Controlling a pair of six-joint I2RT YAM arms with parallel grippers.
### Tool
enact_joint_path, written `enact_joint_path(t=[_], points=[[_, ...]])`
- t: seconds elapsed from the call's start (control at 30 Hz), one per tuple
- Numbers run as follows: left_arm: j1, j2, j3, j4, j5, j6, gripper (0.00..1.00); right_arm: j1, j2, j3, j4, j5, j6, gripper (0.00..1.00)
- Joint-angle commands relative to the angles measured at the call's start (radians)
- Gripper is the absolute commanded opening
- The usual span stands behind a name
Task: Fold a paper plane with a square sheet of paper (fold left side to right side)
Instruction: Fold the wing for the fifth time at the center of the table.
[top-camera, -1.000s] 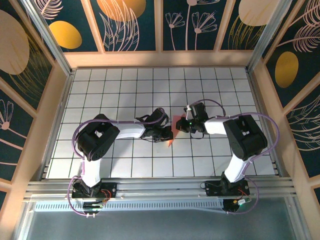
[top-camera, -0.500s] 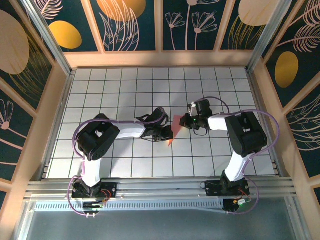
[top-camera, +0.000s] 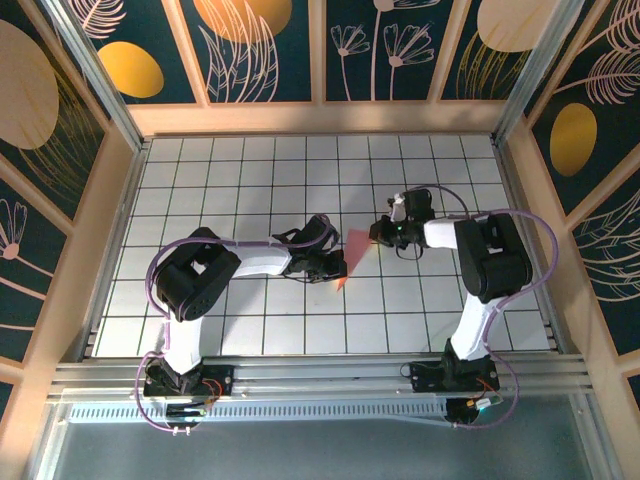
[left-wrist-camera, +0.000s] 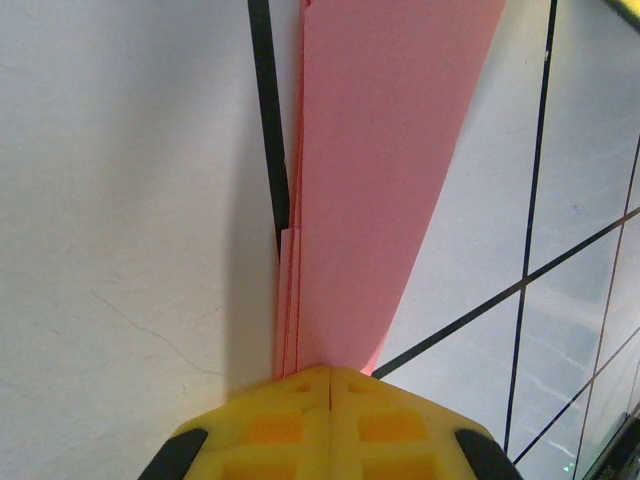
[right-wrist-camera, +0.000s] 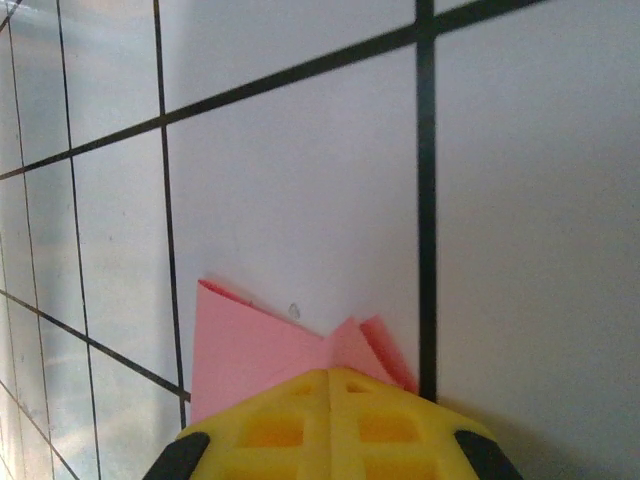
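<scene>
The square sheet of paper is folded into a slim salmon-pink paper plane (top-camera: 352, 243) that lies on the white grid table (top-camera: 250, 180) between my two grippers. My left gripper (top-camera: 337, 268) is shut, with its yellow tips down on the plane's near, pointed end. In the left wrist view the paper plane (left-wrist-camera: 385, 150) runs straight ahead from the left gripper (left-wrist-camera: 328, 368), its layered edges showing on the left. My right gripper (top-camera: 377, 233) is shut at the plane's far end. The right wrist view shows the paper plane's (right-wrist-camera: 250, 350) notched tail poking out under the right gripper (right-wrist-camera: 328, 372).
A wooden wall (top-camera: 320, 118) borders the table at the back and a metal rail (top-camera: 320, 375) at the front. Both arms reach inward to the middle. Open tiles lie on every side of the paper.
My right gripper has slid up and to the right along the paper, uncovering more pink between the grippers. The left gripper has stayed put.
</scene>
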Motion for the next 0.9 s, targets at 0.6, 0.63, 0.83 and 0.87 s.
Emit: enact_joint_path(t=[0.6, 0.63, 0.83, 0.87], points=[[0.002, 0.05, -0.044, -0.14, -0.074, 0.003, 0.0, 0.031, -0.193, -0.034, -0.139, 0.006, 0.07, 0.05], [0.002, 0.049, -0.044, -0.14, -0.074, 0.004, 0.0, 0.053, -0.201, -0.06, -0.122, -0.008, 0.099, 0.05], [0.002, 0.045, -0.049, -0.134, -0.076, 0.003, 0.0, 0.147, -0.175, -0.121, -0.04, -0.041, 0.202, 0.05], [0.002, 0.044, -0.05, -0.134, -0.077, 0.003, 0.0, 0.157, -0.165, -0.117, -0.04, -0.036, 0.204, 0.05]])
